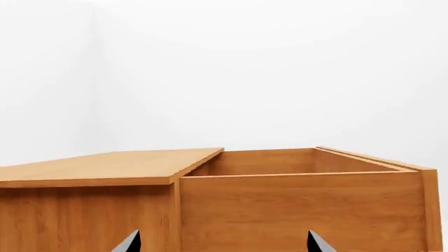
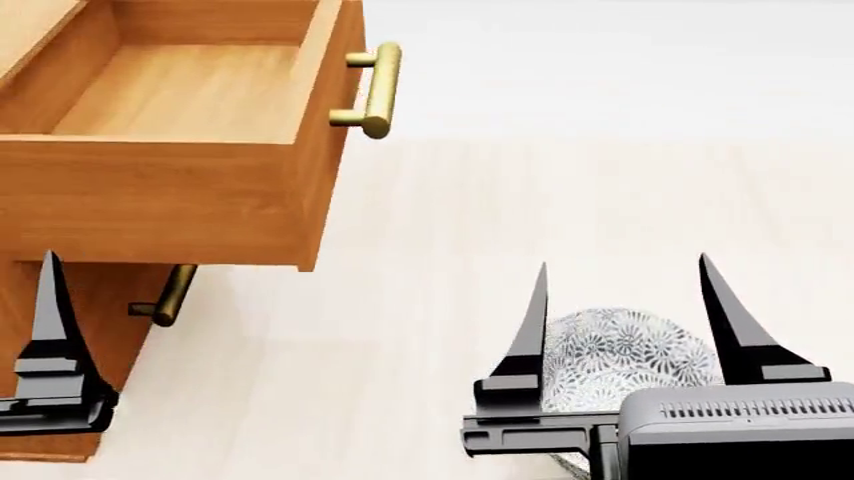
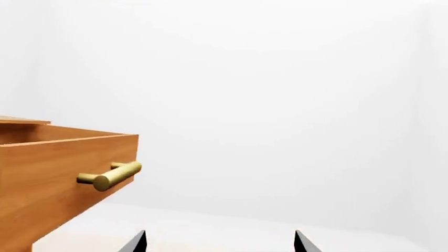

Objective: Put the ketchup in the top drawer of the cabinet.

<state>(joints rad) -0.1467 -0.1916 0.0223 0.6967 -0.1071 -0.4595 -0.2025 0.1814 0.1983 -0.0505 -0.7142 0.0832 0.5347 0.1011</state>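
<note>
The ketchup is not in any view. The top drawer is pulled out of the cabinet; what shows of its inside is bare. Its brass handle points right. The drawer also shows in the left wrist view and the right wrist view. My left gripper is open and empty, facing the drawer's side; one of its fingers shows below the drawer. My right gripper is open and empty, above the patterned bowl.
The lower drawer front is shut, and its brass handle sticks out under the open drawer. The cabinet's flat top lies beside the drawer. A pale tabletop spreads to the right of the cabinet.
</note>
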